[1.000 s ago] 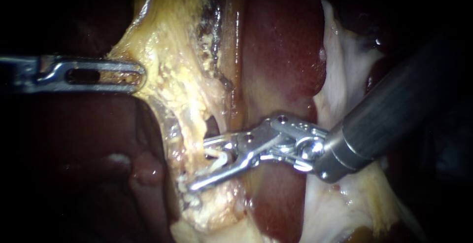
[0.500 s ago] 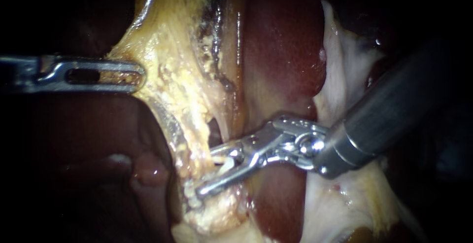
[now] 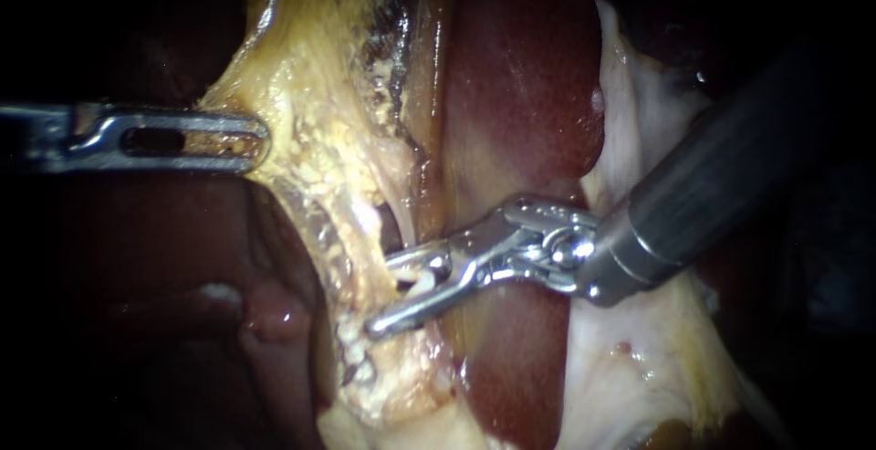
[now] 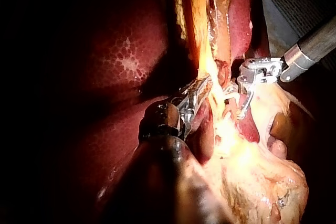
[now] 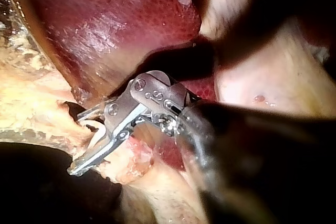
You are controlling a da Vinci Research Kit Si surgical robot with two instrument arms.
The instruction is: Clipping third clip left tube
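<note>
**A:** Endoscope view first. The slim steel left instrument (image 3: 257,140)?
**B:** Its flat slotted pincer is closed on the edge of the lumpy yellow fatty tissue (image 3: 310,112).
**A:** And the dark-shafted, silver-tipped right instrument (image 3: 383,290)?
**B:** Pincer spread in a V, carrying a small white clip (image 3: 418,281) between its two arms. It sits across the pale yellow-white left tube (image 3: 367,224), just below a dark gap (image 3: 391,228) in the tissue. Glossy dark red liver (image 3: 520,94) lies behind it.
**A:** Is the clip touching the tube?
**B:** Cannot tell from here.
**A:** Left wrist view?
**B:** The left instrument (image 4: 202,85) is clamped on the yellow fatty tissue (image 4: 212,77). The right instrument (image 4: 236,104) is just beside it on the tissue's far side, arms apart.
**A:** Right wrist view?
**B:** The right instrument (image 5: 77,144) has the white clip (image 5: 97,131) curved inside its spread pincer, with pale tissue between the arms. The liver (image 5: 105,19) is ahead of it.
</note>
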